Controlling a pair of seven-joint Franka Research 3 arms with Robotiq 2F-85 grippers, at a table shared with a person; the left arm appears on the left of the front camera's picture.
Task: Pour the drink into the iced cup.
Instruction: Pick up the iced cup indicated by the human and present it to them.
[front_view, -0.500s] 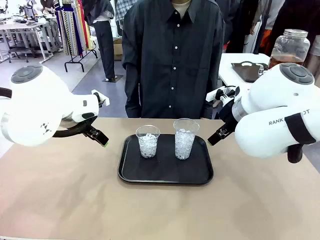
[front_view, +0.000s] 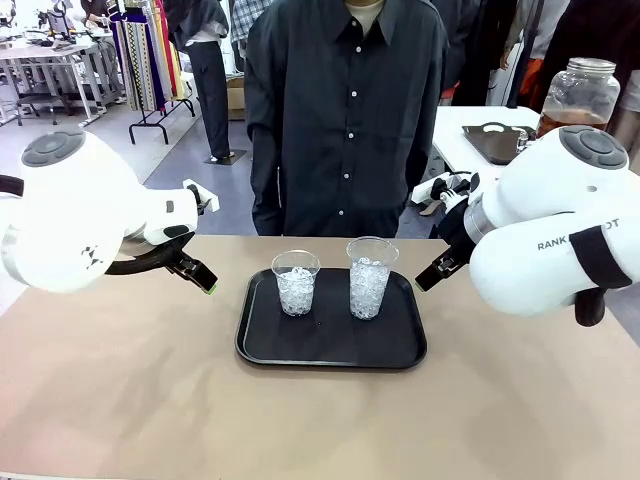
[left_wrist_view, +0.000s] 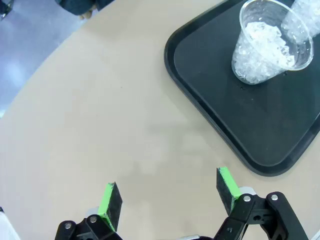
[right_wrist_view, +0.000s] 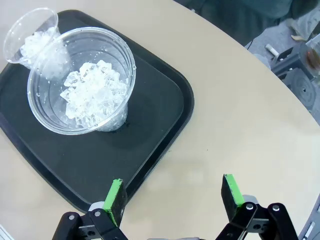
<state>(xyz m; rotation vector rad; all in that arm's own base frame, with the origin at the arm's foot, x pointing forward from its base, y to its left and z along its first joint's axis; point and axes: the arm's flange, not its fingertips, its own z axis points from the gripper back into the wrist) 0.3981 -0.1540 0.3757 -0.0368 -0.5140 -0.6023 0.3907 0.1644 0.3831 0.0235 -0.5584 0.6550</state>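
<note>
On the black tray (front_view: 330, 345) in the middle of the table stand two clear cups of ice, a shorter one (front_view: 296, 283) and a taller one (front_view: 368, 277). The drink, amber-brown, is in a large glass jar (front_view: 578, 97) with a silver lid on a white table at the back right. My left gripper (front_view: 203, 280) hovers left of the tray, open and empty (left_wrist_view: 169, 192), with the shorter cup (left_wrist_view: 265, 45) ahead. My right gripper (front_view: 428, 275) hovers at the tray's right edge, open and empty (right_wrist_view: 173, 195), near the taller cup (right_wrist_view: 85, 90).
A person in a dark shirt (front_view: 345, 120) stands at the far side of the table, behind the tray. A dark tray (front_view: 492, 143) lies on the white table beside the jar. Bare tan tabletop (front_view: 320, 420) lies in front of the black tray and to both sides.
</note>
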